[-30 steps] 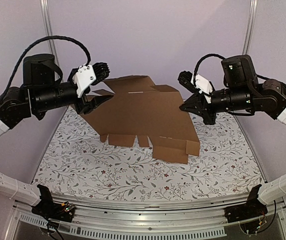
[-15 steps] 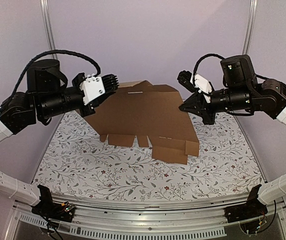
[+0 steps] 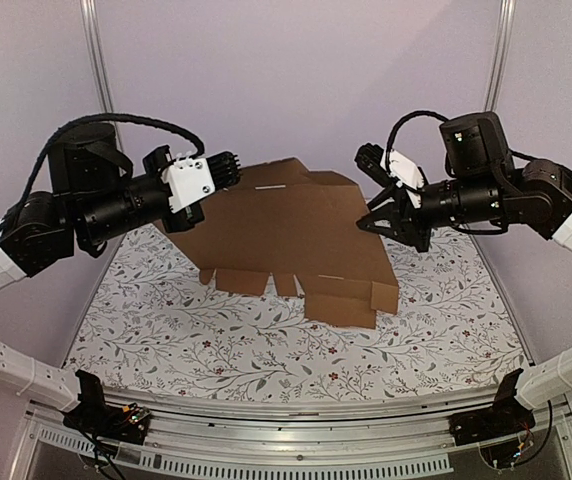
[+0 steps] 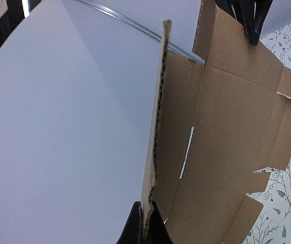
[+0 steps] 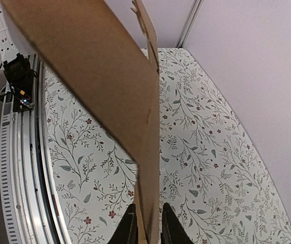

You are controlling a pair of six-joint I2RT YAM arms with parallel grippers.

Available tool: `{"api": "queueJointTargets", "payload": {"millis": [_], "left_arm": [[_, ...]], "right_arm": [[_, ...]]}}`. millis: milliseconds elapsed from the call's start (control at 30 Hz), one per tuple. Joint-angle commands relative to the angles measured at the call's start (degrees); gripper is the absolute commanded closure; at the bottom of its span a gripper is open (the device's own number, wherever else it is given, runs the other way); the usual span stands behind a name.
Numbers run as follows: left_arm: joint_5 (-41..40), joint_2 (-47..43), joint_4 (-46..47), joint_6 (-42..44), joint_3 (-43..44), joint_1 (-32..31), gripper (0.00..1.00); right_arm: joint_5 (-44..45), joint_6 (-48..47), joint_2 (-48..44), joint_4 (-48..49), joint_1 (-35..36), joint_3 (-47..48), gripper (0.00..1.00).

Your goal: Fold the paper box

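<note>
The paper box [image 3: 296, 230] is a flat brown die-cut sheet with flaps and slots. It stands tilted, its lower flaps resting on the table and its top edge raised toward the back. My left gripper [image 3: 196, 212] is shut on the sheet's left edge; in the left wrist view the black fingertips [image 4: 155, 231] pinch the corrugated edge of the paper box [image 4: 222, 142]. My right gripper [image 3: 371, 218] is at the sheet's right edge. In the right wrist view its jaws [image 5: 146, 229] stand slightly apart, with the edge of the paper box [image 5: 99, 66] between them.
A floral-patterned cloth [image 3: 266, 340] covers the table. Pale walls with metal posts [image 3: 96, 60] close in the back and sides. A metal rail [image 3: 286, 425] runs along the near edge by the arm bases.
My left gripper moved in and closed on the sheet's left edge. My right gripper's jaws have parted from their grip on the right edge. The sheet has barely shifted.
</note>
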Motion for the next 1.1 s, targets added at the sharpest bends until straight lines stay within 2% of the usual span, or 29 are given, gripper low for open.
{"api": "queueJointTargets", "payload": {"millis": [0, 100, 167, 233, 333, 600, 1067], "left_arm": [[-0.38, -1.61, 3.29, -0.27, -1.13, -1.09, 1.0], [-0.61, -2.16, 3.4, -0.23, -1.35, -1.04, 1.0], [-0.64, -2.42, 3.35, -0.22, -1.44, -1.04, 1.0], [-0.68, -2.62, 3.36, -0.3, -1.45, -1.04, 1.0], [-0.52, -3.3, 3.18, -0.7, -1.61, -1.04, 1.0], [-1.25, -3.53, 3.2, -0.55, -2.02, -1.04, 1.0], [-0.62, -6.07, 3.83, -1.84, -3.5, -1.04, 1.0]], "right_arm": [[0.54, 2.22, -1.85, 1.64, -0.33, -3.89, 0.67], [1.21, 2.92, -4.7, 5.89, -0.3, -8.51, 0.49], [1.5, 2.97, -6.98, 8.78, -0.36, -12.57, 0.4], [1.87, 2.76, -8.92, 11.76, -0.39, -16.23, 0.36], [2.08, 2.77, -12.17, 16.97, -0.33, -21.81, 0.35], [2.19, 4.43, -19.52, 29.42, -0.33, -33.39, 0.44], [5.17, 4.15, -19.19, 34.84, -0.36, -36.95, 0.72]]}}
